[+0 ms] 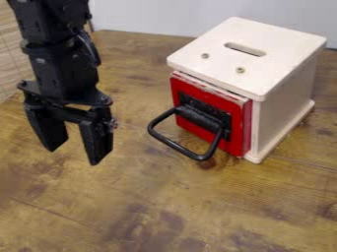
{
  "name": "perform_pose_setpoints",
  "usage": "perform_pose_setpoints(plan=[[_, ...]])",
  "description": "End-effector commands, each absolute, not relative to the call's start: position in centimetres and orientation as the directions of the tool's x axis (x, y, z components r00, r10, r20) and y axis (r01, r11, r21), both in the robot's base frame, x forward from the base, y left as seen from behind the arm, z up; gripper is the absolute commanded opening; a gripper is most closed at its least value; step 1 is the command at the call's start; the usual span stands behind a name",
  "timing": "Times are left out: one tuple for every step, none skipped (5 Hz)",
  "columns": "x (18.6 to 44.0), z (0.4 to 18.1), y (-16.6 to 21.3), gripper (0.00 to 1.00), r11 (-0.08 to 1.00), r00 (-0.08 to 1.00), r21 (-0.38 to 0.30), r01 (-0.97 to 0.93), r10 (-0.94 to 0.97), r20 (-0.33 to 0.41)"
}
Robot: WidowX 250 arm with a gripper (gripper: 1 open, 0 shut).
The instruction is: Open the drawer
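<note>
Drawer (208,110): red, black front panel, seated in the lower front of a cream-white cube housing (270,74) at the right of the frame. Barely out, if at all; red face sitting about flush with the housing's front edge, no interior showing. Black loop handle (184,140) hanging off the front panel, tilted forward and down, its far end resting on or just above the table (158,212). On the housing's top, a slot (243,47) and two small dark dots nearer the front edge. Housing turned at an angle, drawer front facing the lower left.

Left of the drawer, black gripper (74,141) pointing straight down over the wood. Jaws wide apart, nothing between them. Two thick black fingers (97,138), tips just above the tabletop or touching it; contact impossible to tell from this view. Near the handle, but apart from it, a clear strip of table between the nearer finger and the loop. Black arm (55,44) rising from the gripper to the top left corner.

Table: worn brown wood with darker stains, running under everything. Pale wall (145,15) along the top edge behind the housing.
</note>
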State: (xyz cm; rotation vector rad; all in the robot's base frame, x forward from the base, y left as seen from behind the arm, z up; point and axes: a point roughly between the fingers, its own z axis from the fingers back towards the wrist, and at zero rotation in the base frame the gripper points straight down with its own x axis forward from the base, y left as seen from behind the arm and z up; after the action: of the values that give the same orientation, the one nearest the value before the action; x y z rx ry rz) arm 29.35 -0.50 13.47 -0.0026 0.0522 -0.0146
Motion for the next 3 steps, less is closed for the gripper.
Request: perform_pose_setpoints(plan=[[29.4, 13.0, -0.7, 1.0, 1.0, 0.998, -0.009, 0.001, -0.002, -0.061], [30.4, 12.5, -1.4, 1.0, 0.997, 0.996, -0.036, -0.074, 0.073, -0.042], [32.2, 12.1, -2.3, 1.0, 0.979, 0.983, -0.087, -0.182, 0.182, -0.009]])
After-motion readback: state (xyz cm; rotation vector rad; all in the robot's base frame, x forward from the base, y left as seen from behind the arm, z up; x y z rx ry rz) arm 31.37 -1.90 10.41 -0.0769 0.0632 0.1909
